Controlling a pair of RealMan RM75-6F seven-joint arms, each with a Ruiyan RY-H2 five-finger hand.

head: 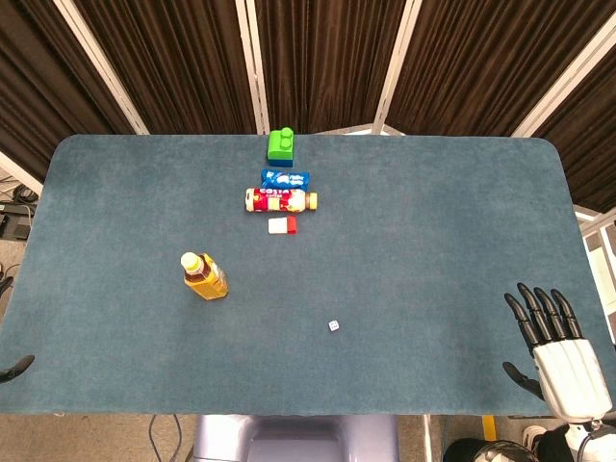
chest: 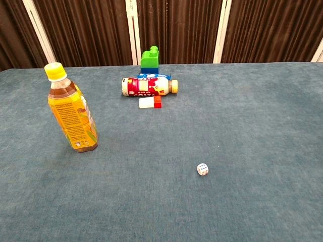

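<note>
My right hand (head: pixel 558 351) lies at the table's front right corner, fingers spread and pointing away, holding nothing. Only a dark fingertip of my left hand (head: pixel 15 368) pokes in at the front left edge, so its state is unclear. Neither hand appears in the chest view. An upright yellow tea bottle (head: pixel 204 276) (chest: pixel 72 110) stands left of centre. A small white die (head: pixel 333 326) (chest: pixel 202 169) sits near the front middle, far from both hands.
In a row at the back middle are a green block (head: pixel 281 146) (chest: pixel 150 59), a blue packet (head: pixel 285 179), a red-and-white bottle (head: pixel 280 200) (chest: pixel 149 86) lying on its side and a small white-and-red box (head: pixel 282 225) (chest: pixel 150 102). Blue-grey cloth covers the table (head: pixel 433 241).
</note>
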